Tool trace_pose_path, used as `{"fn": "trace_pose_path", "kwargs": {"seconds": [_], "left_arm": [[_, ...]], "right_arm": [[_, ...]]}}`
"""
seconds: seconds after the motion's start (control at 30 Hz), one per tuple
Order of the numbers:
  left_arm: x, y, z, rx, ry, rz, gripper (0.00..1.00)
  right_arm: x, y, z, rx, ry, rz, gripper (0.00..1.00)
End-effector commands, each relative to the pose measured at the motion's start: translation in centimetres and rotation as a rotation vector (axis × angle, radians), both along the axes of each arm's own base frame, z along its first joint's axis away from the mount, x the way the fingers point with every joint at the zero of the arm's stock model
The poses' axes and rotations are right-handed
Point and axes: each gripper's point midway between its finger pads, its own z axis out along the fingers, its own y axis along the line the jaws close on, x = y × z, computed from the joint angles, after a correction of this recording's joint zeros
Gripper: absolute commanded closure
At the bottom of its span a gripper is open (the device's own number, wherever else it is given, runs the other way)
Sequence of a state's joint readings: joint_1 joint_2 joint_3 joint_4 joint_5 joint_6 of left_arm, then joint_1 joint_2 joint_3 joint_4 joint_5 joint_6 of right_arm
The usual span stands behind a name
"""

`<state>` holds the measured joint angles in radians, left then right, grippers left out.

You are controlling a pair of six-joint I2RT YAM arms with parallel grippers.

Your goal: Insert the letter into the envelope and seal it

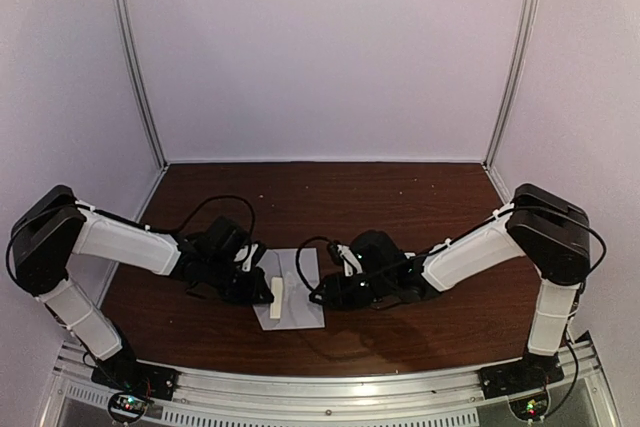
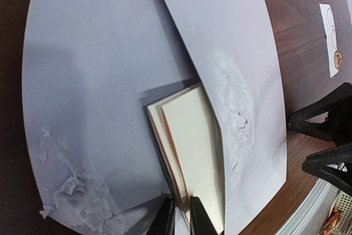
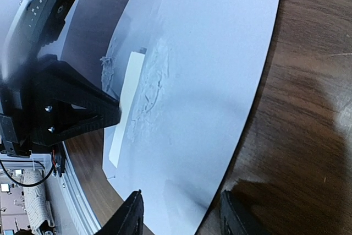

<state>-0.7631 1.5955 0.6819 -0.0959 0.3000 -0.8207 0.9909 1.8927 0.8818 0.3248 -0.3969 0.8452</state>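
Envelope paper lies flat on the dark wooden table, midway between the two arms and nearer the front edge than the back wall. Its long axis runs from the near edge towards the far wall, slightly skewed. From the left wrist, one pale sheet of the envelope overlaps the other, and both carry rough, torn patches. I cannot tell whether the upper sheet is the pointed flap or the pocket wall, nor which way the flap points.

The folded cream letter sits on the envelope's left part, its length parallel to the envelope's. One side of the letter is tucked under the raised sheet.

Both arms reach inward and low from their corner bases, elbows out, wrists nearly meeting over the paper. The left gripper has its fingers pressed close on the letter's near edge. From the right wrist, the same black gripper meets the letter, which shows only as a thin strip. The right gripper rests at the envelope's right side. Its fingers stand apart astride the edge of the envelope, pinching nothing.

A white sticker strip with circles lies on the table beyond. From above, both sets of fingertips merge into dark shapes.
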Motion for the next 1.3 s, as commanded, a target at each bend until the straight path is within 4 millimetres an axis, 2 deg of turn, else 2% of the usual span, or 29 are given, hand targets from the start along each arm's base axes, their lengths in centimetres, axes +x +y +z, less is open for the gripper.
{"fn": "trace_pose_path", "kwargs": {"seconds": [0.0,0.33,0.6,0.8,1.1,1.27], "left_arm": [[0.2,-0.8,0.1,-0.035,-0.017,-0.016,0.89],[-0.3,-1.1,-0.7,-0.051,0.017,-0.030,0.96],[0.2,-1.8,-0.5,-0.080,-0.014,-0.041,0.99],[0.8,-1.4,-0.8,-0.050,-0.042,-0.031,0.99],[2.4,1.0,1.2,0.008,-0.113,0.046,0.89],[3.9,0.4,2.9,-0.046,-0.161,0.066,0.77]], "right_arm": [[-1.4,-1.1,-3.4,-0.092,0.071,0.005,0.52],[-1.6,-0.7,-4.2,-0.092,0.085,0.013,0.55],[-1.9,-0.5,-4.7,-0.094,0.095,0.020,0.56],[-1.8,-0.5,-4.6,-0.096,0.089,0.016,0.57],[-1.0,-1.2,-3.3,-0.120,0.042,-0.015,0.56],[-0.4,-1.5,-2.6,-0.125,0.022,-0.035,0.53]]}}
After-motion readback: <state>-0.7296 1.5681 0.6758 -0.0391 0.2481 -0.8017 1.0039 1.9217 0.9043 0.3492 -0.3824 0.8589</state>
